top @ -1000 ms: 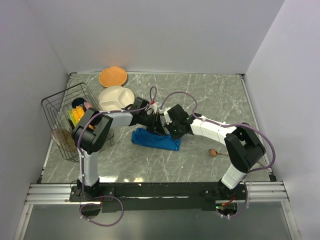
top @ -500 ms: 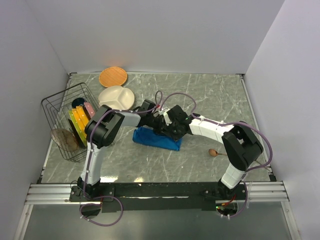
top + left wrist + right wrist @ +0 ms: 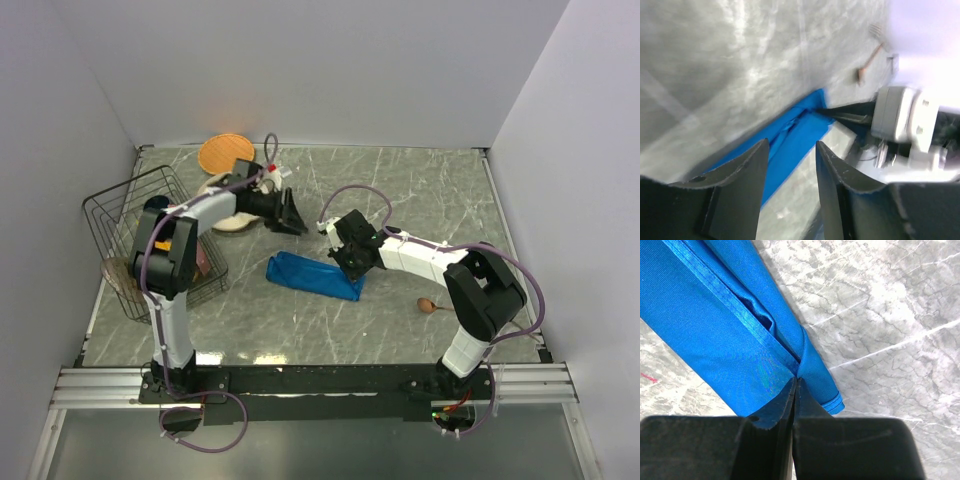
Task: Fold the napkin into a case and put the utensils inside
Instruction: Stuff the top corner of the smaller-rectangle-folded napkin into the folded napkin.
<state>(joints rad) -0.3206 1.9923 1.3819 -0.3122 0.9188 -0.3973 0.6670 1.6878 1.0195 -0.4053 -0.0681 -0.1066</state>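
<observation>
Both arms (image 3: 420, 262) are white with black joints (image 3: 172, 272) and looping purple cables (image 3: 362, 188).

The place is a robotics lab test cell, not a lived-in room. Plain pale bare walls (image 3: 300, 70) box in a grey marble-patterned tabletop (image 3: 420, 190) on three sides. Along the bottom of the top view runs a silver aluminium rail (image 3: 100, 385), to which two white-and-black robot arms (image 3: 420, 262) are bolted, with loose purple cables (image 3: 215, 440) trailing from them. A black wire basket (image 3: 110, 205) and a round orange plate (image 3: 224, 152) at upper left sit as staged props.
</observation>
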